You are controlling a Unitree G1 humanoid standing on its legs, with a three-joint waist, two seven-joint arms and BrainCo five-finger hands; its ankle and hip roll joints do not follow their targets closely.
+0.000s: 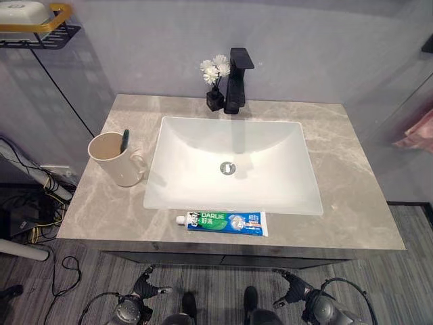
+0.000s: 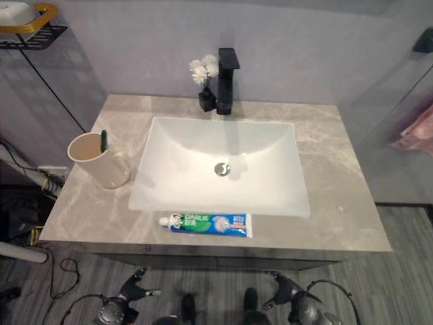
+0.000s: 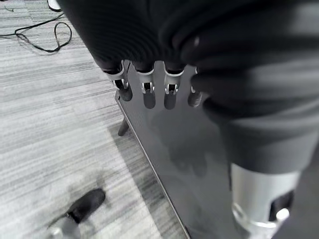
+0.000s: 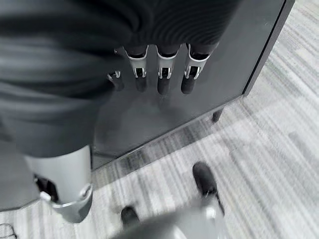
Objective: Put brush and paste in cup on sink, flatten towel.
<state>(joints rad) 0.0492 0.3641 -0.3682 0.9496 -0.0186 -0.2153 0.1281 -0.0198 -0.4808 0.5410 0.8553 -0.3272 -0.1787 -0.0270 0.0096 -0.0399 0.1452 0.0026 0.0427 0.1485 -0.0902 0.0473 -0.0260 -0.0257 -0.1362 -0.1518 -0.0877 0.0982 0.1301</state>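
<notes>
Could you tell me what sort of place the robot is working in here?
Most likely a bathroom vanity: a white basin set in a grey marble-look counter with a black faucet, a cup holding a toothbrush, and a toothpaste tube lying at the front.

The right hand hangs with straight fingers, empty, just in front of the dark cabinet, above the grey striped floor.
</notes>
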